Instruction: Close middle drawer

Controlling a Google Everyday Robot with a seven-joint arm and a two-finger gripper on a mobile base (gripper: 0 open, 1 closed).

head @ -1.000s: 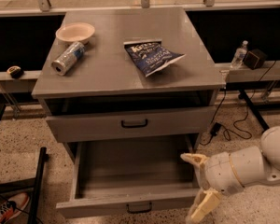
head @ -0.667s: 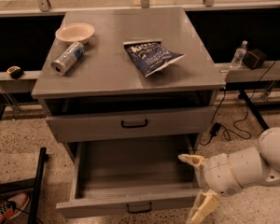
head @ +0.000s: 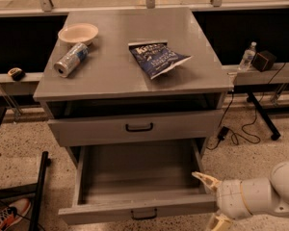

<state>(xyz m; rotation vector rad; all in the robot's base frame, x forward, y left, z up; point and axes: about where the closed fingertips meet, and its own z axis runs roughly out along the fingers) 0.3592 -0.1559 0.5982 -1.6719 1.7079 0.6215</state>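
Observation:
The middle drawer (head: 135, 170) is pulled far out at the bottom of the grey cabinet. Its deep box is empty and its front panel (head: 106, 214) has a small black handle (head: 144, 214). My gripper (head: 210, 201) is at the drawer's right front corner, on a white arm coming in from the lower right. It is open and empty. One cream finger (head: 204, 179) lies over the drawer's right rear-of-front corner. The other finger (head: 215, 222) is in front of the panel's right end.
The drawer above (head: 135, 129) stands slightly out, with a dark gap over it. On the cabinet top (head: 111, 76) lie a bowl (head: 78, 32), a can (head: 71, 59) and a chip bag (head: 156, 59). Cables (head: 241, 134) and a black stand leg (head: 38, 191) are on the floor.
My gripper has shifted slightly lower at the drawer's right front corner. The drawer is as far out as before.

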